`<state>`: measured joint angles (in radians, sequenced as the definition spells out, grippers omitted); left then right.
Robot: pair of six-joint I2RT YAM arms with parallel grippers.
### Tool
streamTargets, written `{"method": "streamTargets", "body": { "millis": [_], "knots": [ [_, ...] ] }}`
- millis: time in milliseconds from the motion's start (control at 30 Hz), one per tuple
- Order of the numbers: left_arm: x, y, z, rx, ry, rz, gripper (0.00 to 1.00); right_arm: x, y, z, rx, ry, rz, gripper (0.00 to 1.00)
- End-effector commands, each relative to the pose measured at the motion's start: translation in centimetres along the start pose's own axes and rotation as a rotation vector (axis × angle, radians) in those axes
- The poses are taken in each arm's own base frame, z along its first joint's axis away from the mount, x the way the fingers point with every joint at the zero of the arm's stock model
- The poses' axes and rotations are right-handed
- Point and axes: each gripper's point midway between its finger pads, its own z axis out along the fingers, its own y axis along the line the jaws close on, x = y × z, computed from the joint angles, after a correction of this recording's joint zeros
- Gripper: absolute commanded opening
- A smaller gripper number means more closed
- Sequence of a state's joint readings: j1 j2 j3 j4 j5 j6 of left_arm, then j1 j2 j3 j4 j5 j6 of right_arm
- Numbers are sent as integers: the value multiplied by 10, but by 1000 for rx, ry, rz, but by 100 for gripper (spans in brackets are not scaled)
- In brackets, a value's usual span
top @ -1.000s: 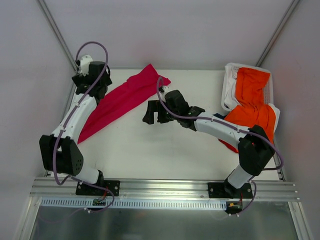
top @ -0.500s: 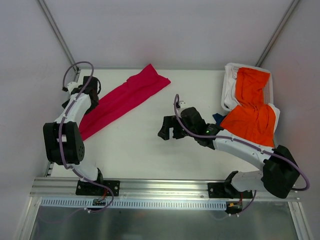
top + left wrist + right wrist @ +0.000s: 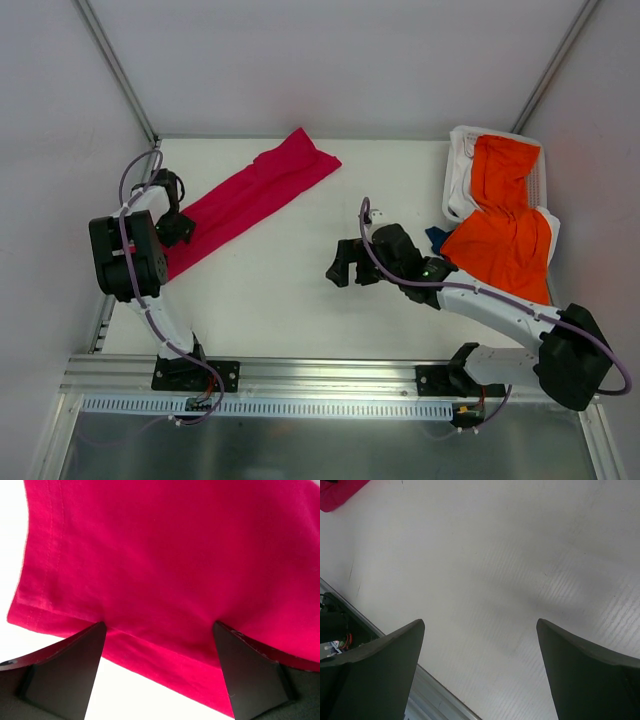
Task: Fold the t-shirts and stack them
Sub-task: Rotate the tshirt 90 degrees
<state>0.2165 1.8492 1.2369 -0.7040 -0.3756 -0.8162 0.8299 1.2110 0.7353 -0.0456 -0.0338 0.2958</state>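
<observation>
Top external view: the crimson shirt (image 3: 250,195) lies flat on the desk (image 3: 280,300) as a long narrow band, running slantwise from the near left toward the middle of the far edge. The left arm (image 3: 125,255) is folded back on itself at the left edge, and its jaws sit at the band's near-left end. The orange shirt (image 3: 505,225) is at the far right, crumpled, draped out of a white basket (image 3: 460,135) and down onto the desk. A small scrap of dark blue cloth (image 3: 435,237) shows at its left edge. The right arm (image 3: 480,300) reaches low toward the middle of the desk, well apart from both shirts.

Left wrist view: the left jaws stand wide apart, one finger (image 3: 65,665) on each side, with the crimson shirt's layered side edge lying between them. Nothing is gripped, and I cannot tell whether the tips touch the cloth.

Right wrist view: the right jaws are spread fully with only bare desk between the fingers (image 3: 375,665), holding nothing. One corner of the crimson shirt shows at the top left.
</observation>
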Motion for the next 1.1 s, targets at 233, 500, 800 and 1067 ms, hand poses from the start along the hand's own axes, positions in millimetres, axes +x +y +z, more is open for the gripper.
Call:
{"method": "streamTargets", "body": {
  "millis": [233,500,800,1067],
  "knots": [
    [60,-39,-19,156,210,86,99,-14,-10,-24,5,-93,18,100],
    [146,-82,-63,259,248,299,99,-15,-36,-40,83,-141,44,99],
    [274,-129,-101,329,370,517,99,-11,-61,-60,165,-190,53,99],
    [315,-137,-169,466,408,503,99,-6,-71,-68,203,-195,60,100]
  ]
}}
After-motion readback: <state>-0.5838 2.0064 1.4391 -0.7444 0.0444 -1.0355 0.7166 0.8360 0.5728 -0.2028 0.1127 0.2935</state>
